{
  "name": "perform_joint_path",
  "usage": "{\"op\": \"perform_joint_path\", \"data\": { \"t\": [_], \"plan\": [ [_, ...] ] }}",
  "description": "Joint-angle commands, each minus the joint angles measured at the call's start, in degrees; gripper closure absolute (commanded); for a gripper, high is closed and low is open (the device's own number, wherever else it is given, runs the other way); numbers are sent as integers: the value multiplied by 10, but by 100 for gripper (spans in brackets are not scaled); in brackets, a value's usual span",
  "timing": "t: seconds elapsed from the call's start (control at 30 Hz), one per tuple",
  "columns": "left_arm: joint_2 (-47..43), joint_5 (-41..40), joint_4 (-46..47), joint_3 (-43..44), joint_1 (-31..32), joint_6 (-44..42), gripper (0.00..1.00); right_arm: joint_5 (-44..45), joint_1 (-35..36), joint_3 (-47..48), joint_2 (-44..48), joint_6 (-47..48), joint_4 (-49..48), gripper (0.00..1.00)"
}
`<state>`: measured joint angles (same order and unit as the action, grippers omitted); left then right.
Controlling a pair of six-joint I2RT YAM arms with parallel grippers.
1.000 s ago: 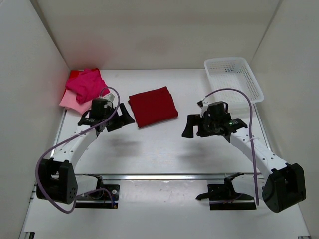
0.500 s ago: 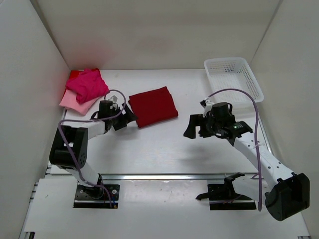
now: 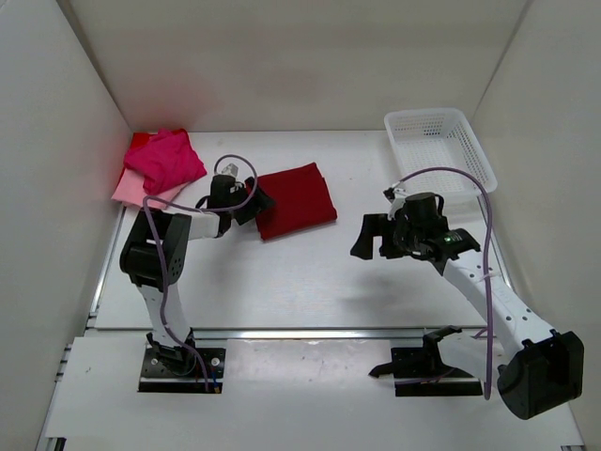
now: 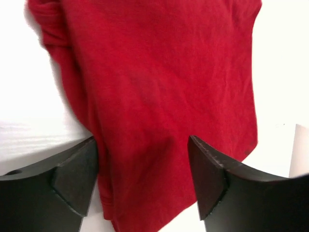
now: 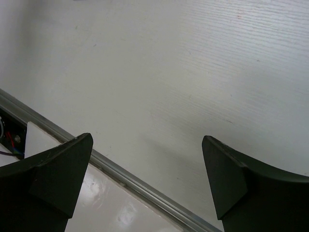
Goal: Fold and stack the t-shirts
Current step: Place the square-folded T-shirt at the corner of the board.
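Observation:
A folded dark crimson t-shirt [image 3: 299, 197] lies flat at the table's middle back. My left gripper [image 3: 257, 203] is at its left edge, jaws open. In the left wrist view the crimson t-shirt [image 4: 159, 82] fills the frame, and the left gripper [image 4: 142, 166] straddles its near edge with cloth between the fingers [image 4: 212, 179]. A hot pink t-shirt [image 3: 167, 158] lies crumpled on a pale pink t-shirt [image 3: 130, 192] in the back left corner. My right gripper [image 3: 369, 240] hovers open right of centre. The right wrist view shows that gripper [image 5: 147, 166] over bare table.
A white mesh basket [image 3: 467, 167] stands at the back right against the wall. A bit of red cloth [image 3: 139, 141] peeks out behind the pink pile. A metal rail [image 5: 120, 178] runs along the table's near edge. White walls close in both sides.
My left arm has stretched forward and to the right, bringing its gripper from beside the crimson t-shirt onto its left edge. The right gripper has drifted slightly to the right.

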<state>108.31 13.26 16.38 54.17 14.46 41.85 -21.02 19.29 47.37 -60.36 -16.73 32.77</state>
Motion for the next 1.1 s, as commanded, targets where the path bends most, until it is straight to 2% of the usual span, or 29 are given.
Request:
{"op": "perform_joint_path", "data": {
  "t": [0.0,0.03,0.17,0.2,0.27,0.4,0.47,0.53,0.57,0.63,0.73,0.83,0.9,0.97,1.07],
  "plan": [
    [38,1,23,-38,4,46,20,9,-7,30,6,-3,-6,6],
    [43,1,37,-42,6,53,22,11,-8,32,7,-1,-6,6],
    [51,9,71,0,16,76,52,4,-10,35,-2,-4,-7,7],
    [52,9,52,34,19,69,59,3,-8,39,-4,-4,-10,7],
    [60,14,21,92,24,49,64,3,-10,39,-5,-5,-10,7],
    [88,25,-60,221,22,24,85,-2,-12,45,-13,-14,-15,7],
    [96,31,-93,267,17,12,91,-6,-16,50,-13,-13,-12,7],
    [110,39,-131,355,6,-4,98,1,-17,54,-16,-11,-12,7],
    [123,41,-161,383,0,-8,100,-3,-19,58,-19,-9,-11,6],
    [145,45,-221,511,-25,-27,100,-5,-20,59,-20,-10,-6,7],
    [166,35,-298,652,-67,-36,100,-7,-20,54,-24,-9,-11,6],
    [168,53,-319,720,-119,-20,100,-15,-31,40,-18,-10,-22,7],
    [160,56,-340,736,-145,-21,100,-18,-29,30,-12,-15,-34,7],
    [146,49,-349,734,-197,-27,100,-26,-29,16,-8,-15,-40,7],
    [110,34,-349,668,-255,-43,100,-20,-18,5,2,-16,-44,7]
  ]
}}
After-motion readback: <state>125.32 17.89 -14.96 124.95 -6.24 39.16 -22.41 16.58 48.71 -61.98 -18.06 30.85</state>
